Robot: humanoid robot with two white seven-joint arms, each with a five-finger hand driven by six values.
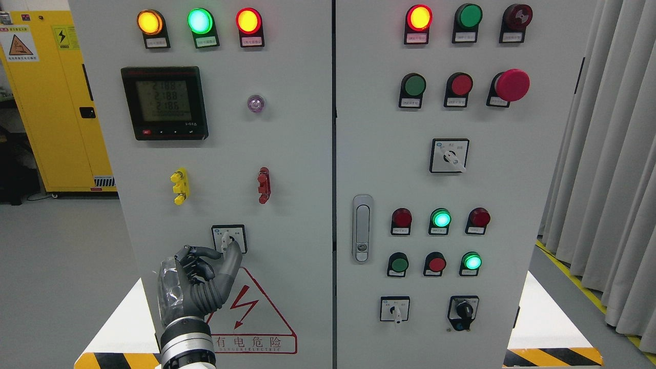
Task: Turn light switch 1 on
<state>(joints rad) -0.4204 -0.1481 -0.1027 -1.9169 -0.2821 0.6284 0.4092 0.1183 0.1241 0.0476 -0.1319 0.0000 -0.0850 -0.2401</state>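
Now left hand (197,279) fingers (231,256) pinch rotary switch (228,239); meter (165,102) reads 218.x.

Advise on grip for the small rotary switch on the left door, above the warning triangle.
Pinch the white lever of the rotary switch between thumb and finger. It stands out from the square plate, so come straight at the door from below, where the left hand already is.

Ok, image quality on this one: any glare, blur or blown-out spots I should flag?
Head view: sharp and evenly lit overall. The lit lamps bloom, notably the green lamp and red lamp; the meter display is not washed out and its digits are legible; the left hand at the rotary switch is unblurred; label print is too small to read.
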